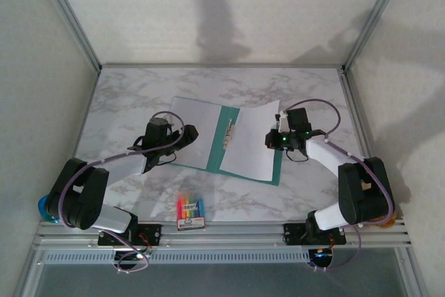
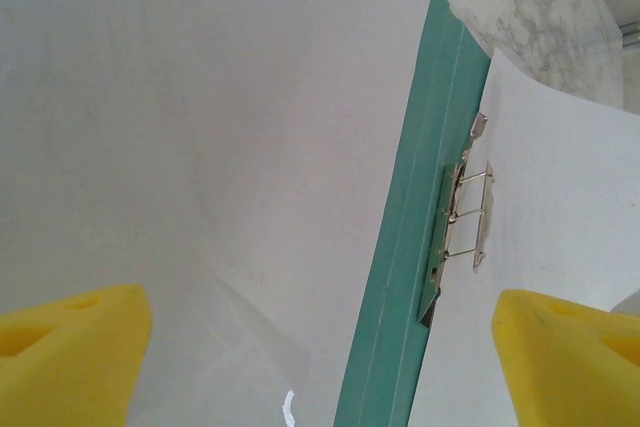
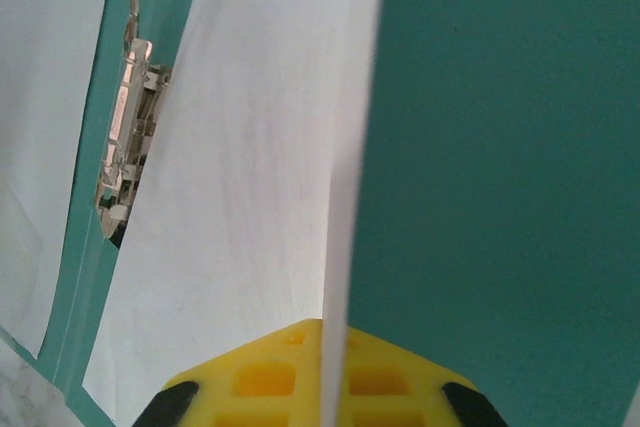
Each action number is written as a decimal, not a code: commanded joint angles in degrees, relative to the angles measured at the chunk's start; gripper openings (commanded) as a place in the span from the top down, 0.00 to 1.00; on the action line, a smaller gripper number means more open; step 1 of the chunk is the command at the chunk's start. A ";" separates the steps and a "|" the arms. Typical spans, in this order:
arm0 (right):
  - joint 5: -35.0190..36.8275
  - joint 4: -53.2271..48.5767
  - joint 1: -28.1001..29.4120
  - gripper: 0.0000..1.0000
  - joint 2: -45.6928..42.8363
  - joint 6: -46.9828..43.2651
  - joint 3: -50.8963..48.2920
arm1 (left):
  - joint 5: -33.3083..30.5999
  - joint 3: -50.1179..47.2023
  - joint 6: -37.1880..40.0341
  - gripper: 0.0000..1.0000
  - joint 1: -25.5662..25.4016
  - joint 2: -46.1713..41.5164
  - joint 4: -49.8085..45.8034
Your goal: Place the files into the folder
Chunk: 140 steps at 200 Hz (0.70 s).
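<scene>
The teal folder lies open on the marble table. One white file covers its left panel, and a second file covers the right panel, with its right edge lifted. My right gripper is shut on that raised edge. In the right wrist view the sheet's edge runs between the yellow pads of the gripper, with bare teal panel to its right. My left gripper hangs open over the left file, close to the spine and its metal clip.
A small colourful crayon box lies near the front edge between the two arm bases. Metal frame posts and pale walls close in the table on the left, right and back.
</scene>
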 commanded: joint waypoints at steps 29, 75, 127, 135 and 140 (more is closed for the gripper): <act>-5.49 -4.74 -0.41 1.00 2.79 -6.17 4.74 | -0.40 -2.14 0.14 0.01 0.16 -2.68 3.87; -7.83 -6.45 -0.51 1.00 3.38 -6.75 5.45 | -2.53 -4.22 0.77 0.00 0.23 -6.35 5.48; -7.37 -8.09 -0.81 1.00 3.88 -8.09 5.75 | -0.64 -4.41 2.01 0.00 0.19 -6.29 6.87; -7.17 -8.05 -0.76 1.00 3.90 -8.13 5.97 | -0.45 -4.25 2.20 0.00 0.18 -6.01 6.70; -7.21 -8.09 -0.81 1.00 3.90 -8.23 6.05 | -0.37 -4.16 2.23 0.01 0.15 -5.81 6.61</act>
